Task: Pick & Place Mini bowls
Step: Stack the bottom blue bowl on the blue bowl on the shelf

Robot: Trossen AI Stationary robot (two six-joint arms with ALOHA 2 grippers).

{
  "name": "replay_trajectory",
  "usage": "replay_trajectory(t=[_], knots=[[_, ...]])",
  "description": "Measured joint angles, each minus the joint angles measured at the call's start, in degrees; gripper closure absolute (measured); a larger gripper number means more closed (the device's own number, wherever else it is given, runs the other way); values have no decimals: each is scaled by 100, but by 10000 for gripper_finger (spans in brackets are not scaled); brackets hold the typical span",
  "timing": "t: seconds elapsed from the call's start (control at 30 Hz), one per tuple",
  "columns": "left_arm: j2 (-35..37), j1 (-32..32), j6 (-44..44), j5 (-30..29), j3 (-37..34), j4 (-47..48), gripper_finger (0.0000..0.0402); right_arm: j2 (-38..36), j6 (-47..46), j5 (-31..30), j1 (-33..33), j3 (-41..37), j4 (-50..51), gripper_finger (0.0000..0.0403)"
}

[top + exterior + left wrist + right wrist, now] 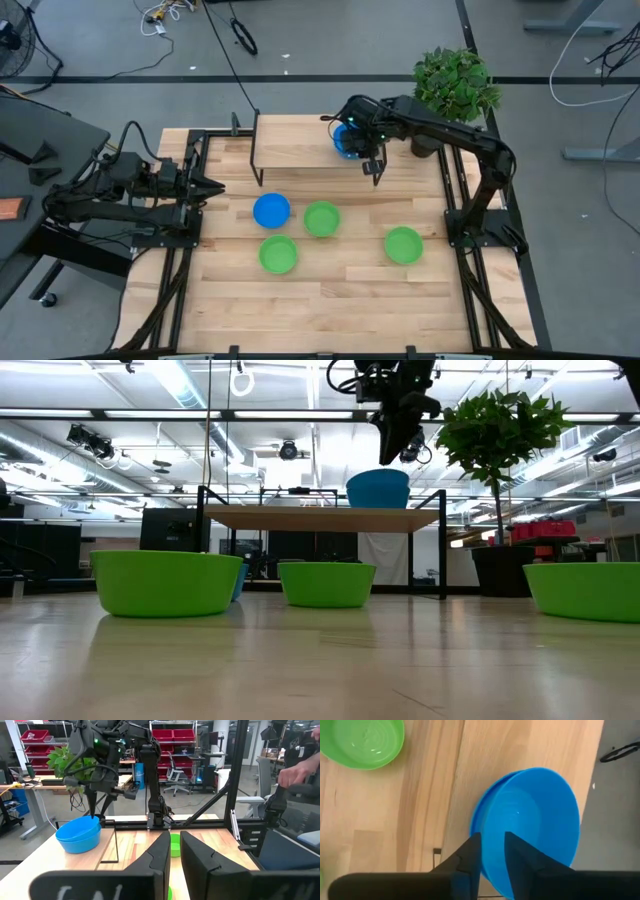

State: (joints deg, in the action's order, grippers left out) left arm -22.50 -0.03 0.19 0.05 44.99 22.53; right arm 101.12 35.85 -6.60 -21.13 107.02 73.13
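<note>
Two blue mini bowls (535, 820) sit nested, the upper one tilted, on the right end of a raised wooden shelf (295, 150). My right gripper (492, 842) hangs open and slanting down just above the stack's rim; the low view shows its fingertips (395, 455) a little over the bowls (378, 488). On the table rest one blue bowl (271, 210) and three green ones (321, 218) (278, 254) (403, 244). My left gripper (212, 185) waits level at the table's left edge, its fingers (165, 855) nearly together, holding nothing.
A potted plant (455, 85) stands at the far right corner behind the right arm. The shelf stands on thin black legs (205, 540) at the far side. Black frame rails (190, 250) run along the left and right edges. A person's hand (295, 770) shows beyond the table.
</note>
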Motion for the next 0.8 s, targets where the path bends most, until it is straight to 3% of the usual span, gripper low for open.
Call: replay_trajectory(t=[0.23,0.4,0.8], knots=[[0,0,0,0,2,1,353,-442,-328,-1,0,0,45,316],[-1,-1,0,1,1,-1,353,-747,-1169,12,3,-33,13,316],[-1,-1,0,1,0,-1,353,-1816,-2249,1,3,-1877,-1959,344]])
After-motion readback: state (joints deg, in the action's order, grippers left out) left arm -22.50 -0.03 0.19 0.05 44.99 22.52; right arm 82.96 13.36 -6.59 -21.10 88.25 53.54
